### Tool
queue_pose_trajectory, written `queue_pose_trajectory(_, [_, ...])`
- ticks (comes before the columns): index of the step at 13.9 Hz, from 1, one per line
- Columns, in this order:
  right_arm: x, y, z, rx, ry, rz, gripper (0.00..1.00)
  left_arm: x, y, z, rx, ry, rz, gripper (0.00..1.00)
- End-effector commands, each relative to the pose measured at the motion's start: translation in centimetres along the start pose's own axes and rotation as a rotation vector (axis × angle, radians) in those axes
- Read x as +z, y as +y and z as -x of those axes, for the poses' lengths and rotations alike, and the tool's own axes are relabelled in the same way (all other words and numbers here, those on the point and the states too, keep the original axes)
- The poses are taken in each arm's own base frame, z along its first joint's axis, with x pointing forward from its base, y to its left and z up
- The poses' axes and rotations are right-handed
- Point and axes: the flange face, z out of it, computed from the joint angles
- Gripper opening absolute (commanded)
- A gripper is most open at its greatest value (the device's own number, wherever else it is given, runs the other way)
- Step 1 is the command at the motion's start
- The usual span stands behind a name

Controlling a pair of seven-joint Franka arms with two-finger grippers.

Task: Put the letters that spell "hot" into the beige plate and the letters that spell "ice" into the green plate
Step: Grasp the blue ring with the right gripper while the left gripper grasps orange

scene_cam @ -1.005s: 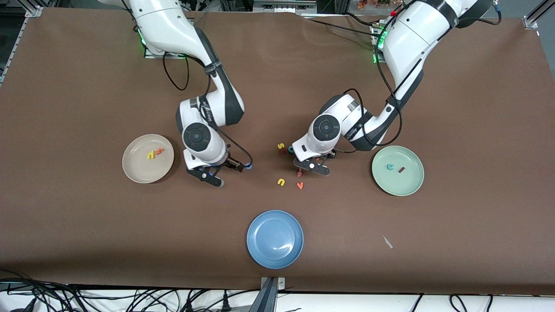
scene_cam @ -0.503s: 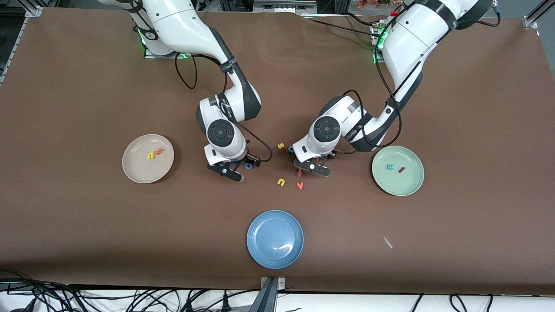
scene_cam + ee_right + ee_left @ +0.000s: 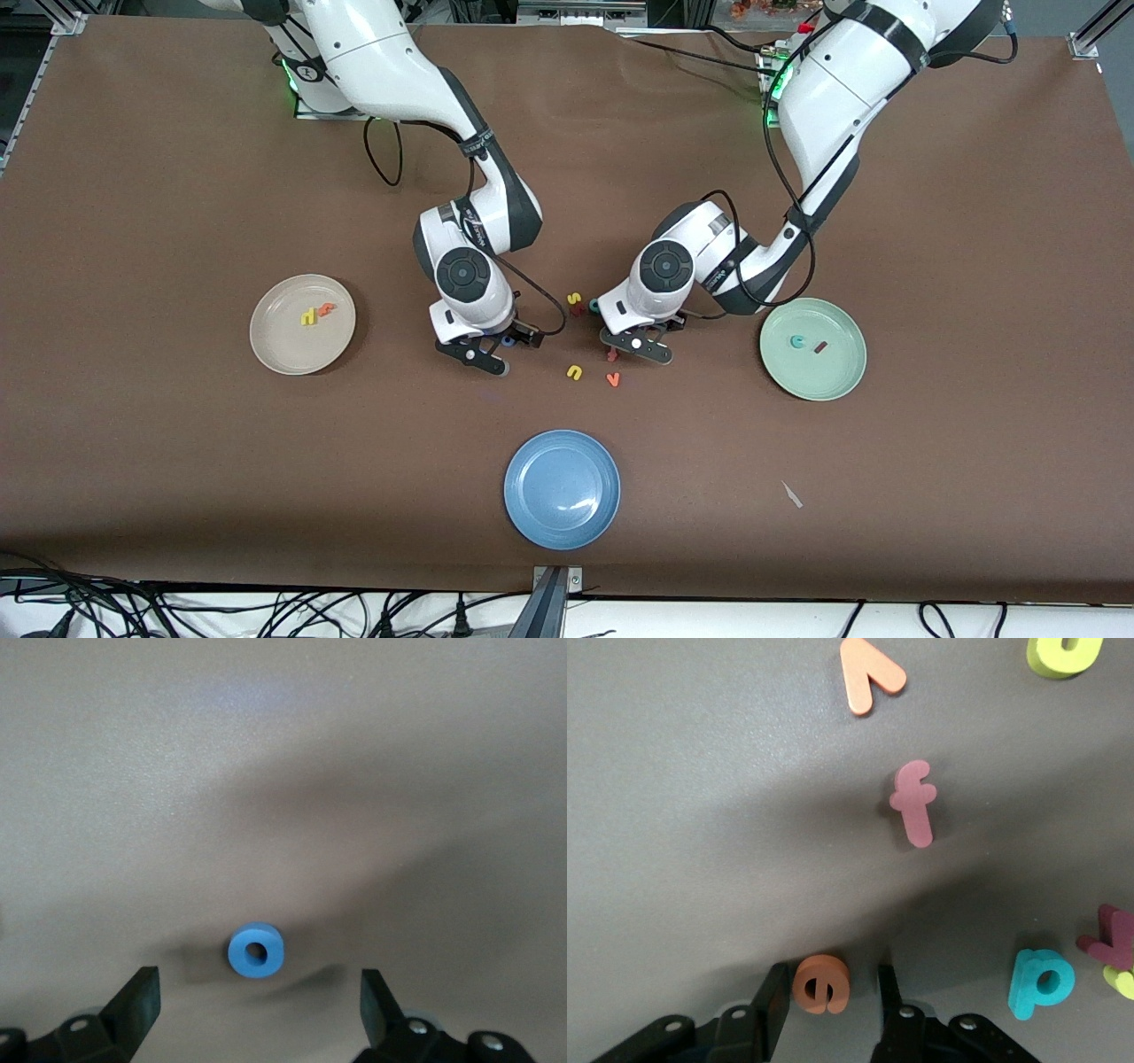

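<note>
An orange e (image 3: 822, 983) lies on the brown table between the fingers of my left gripper (image 3: 833, 976), which is open; one finger is close to it, the other stands apart. In the front view that gripper (image 3: 634, 344) hides the e. My right gripper (image 3: 259, 983) is wide open low over the blue o (image 3: 256, 951), which lies flat just ahead of its fingertips (image 3: 507, 339). The beige plate (image 3: 275, 346) holds the yellow h (image 3: 307, 316) and orange t (image 3: 328, 309). The green plate (image 3: 828, 377) holds the teal c (image 3: 799, 340) and dark red i (image 3: 820, 347).
Loose letters lie around the left gripper: a pinkish-red one (image 3: 914, 803), an orange v (image 3: 868, 675), a yellow u (image 3: 574, 372), a yellow s (image 3: 574, 299) and a teal letter (image 3: 1041, 981). A blue plate (image 3: 562, 488) sits nearer the front camera.
My right gripper has moved from beside the beige plate toward the middle of the table and now stands over the blue o. The left arm has hardly moved.
</note>
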Motion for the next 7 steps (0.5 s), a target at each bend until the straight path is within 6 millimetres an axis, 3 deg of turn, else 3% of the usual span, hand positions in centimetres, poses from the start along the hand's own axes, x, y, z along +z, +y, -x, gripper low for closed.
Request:
queue_pose_trajectory(1, [0.77,-0.58,-0.25,-0.02,0.0,-0.002,0.95,0.06,-0.31,-0.14,0.02,0.018,-0.023,0.34])
queue_pose_trajectory(3, [0.99,-0.53,-0.25,-0.03,-0.002,0.0,0.87,0.19,-0.46,-0.05,0.016,0.007,-0.03,0.24])
queue_pose_trajectory(7, [0.79,-0.57,-0.23,-0.075,-0.003,-0.003,0.52,-0.11,-0.96,0.37,0.011,-0.024,-0.048,0.0])
